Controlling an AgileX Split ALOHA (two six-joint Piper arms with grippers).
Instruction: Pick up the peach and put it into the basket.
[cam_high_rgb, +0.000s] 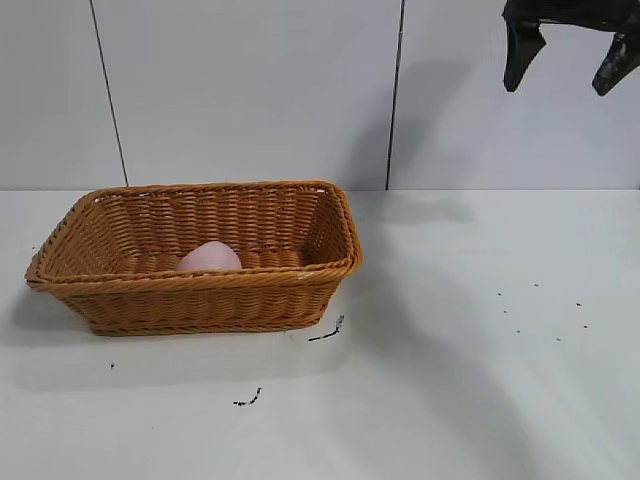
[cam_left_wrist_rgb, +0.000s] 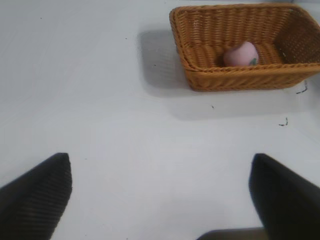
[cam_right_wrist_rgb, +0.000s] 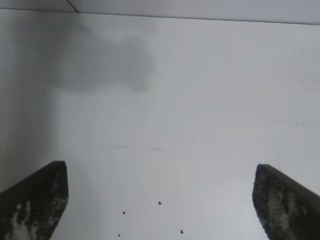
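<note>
- You see the pale pink peach (cam_high_rgb: 209, 257) lying inside the wicker basket (cam_high_rgb: 120, 300) on the white table (cam_high_rgb: 470, 380).
- Your right gripper (cam_high_rgb: 570, 62) hangs high above the table, fingers spread wide, holding nothing.
- Your left gripper (cam_left_wrist_rgb: 160, 192) is wide open and empty, well apart from the basket.

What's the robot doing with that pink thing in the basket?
Right now nothing is holding it. The peach lies inside the basket on the white table. The right gripper hangs high above the table, off to the basket's right, open and empty. The left gripper is open and empty too, over bare table away from the basket.
</note>
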